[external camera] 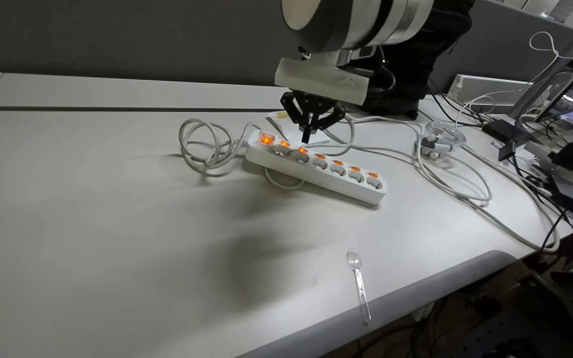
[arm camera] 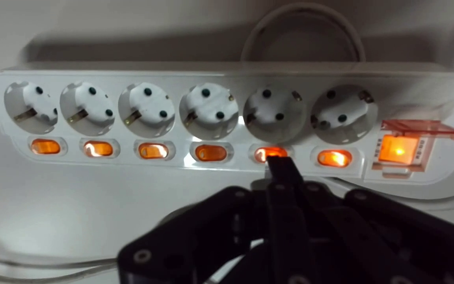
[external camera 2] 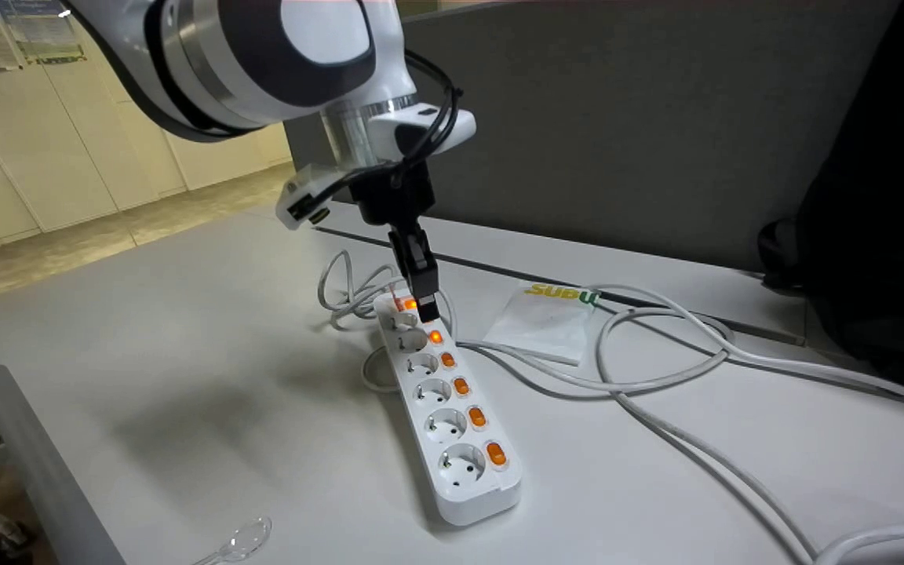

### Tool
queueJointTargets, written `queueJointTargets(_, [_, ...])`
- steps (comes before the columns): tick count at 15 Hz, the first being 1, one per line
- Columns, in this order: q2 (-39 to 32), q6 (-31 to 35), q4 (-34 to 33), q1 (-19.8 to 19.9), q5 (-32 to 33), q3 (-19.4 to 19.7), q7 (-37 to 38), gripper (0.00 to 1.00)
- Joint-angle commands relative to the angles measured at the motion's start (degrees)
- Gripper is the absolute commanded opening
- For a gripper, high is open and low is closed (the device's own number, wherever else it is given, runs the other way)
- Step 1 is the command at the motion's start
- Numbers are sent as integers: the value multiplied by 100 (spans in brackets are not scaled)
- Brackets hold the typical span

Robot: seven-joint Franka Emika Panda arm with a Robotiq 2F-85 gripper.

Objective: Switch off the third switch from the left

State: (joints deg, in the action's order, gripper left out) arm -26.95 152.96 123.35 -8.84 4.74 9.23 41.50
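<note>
Third switch from the left (external camera: 302, 149): in an exterior view, it is glowing in the row on the white power strip (external camera: 311, 173), just below the gripper (external camera: 307, 135).
White packet (external camera 2: 542, 326): in an exterior view, it is lying near the strip (yellow and green letters are showing).
Fingertips (arm camera: 284, 169): in the wrist view, they are standing together, overlapping that switch; whether they are touching it cannot be told.

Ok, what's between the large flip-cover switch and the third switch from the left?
One small rocker switch, glowing orange, next in the row to the lit third switch, as an exterior view shows.
</note>
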Motion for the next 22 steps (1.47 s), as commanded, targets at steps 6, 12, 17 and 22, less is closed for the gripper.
queueJointTargets(6, [-346,-215,-487,226,-701,-167,-480,0])
queueJointTargets(12, [-508,-343,-639,274,-909,-147,-591,0])
queueJointTargets(17, [-589,-419,-719,273,-978,-139,-639,0])
queueJointTargets(22, [-667,-448,-736,200,-922,-84,-563,0])
